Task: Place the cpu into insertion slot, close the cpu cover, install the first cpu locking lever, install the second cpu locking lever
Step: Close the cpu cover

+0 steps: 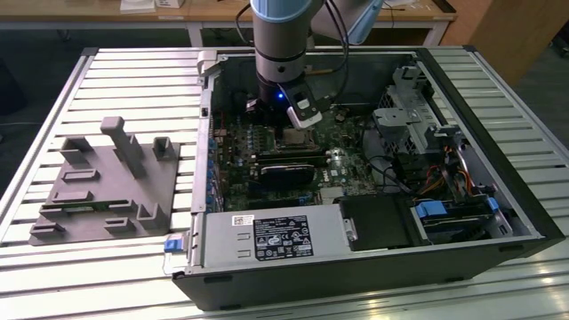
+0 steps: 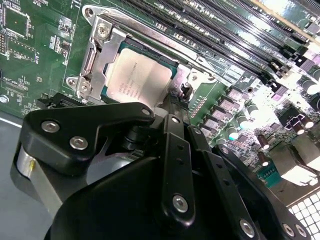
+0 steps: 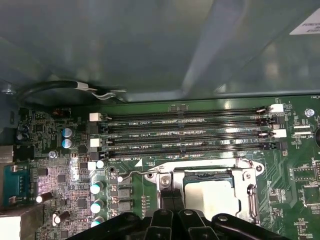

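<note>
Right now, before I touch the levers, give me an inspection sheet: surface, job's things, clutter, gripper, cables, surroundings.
Surface: silvery slatted metal table carrying an open black computer case.
Job's things: pale silvery-grey square cpu sits in the dark insertion slot; thin silvery cpu cover frame lies down over it.
Clutter: grey moulded fixture block on the table, at the exterior view's left.
Gripper: black gripper shut, tips at the cover's edge.
Cables: black cable loops along the case wall; coloured wires inside the case.
Surroundings: wooden benches behind.
</note>
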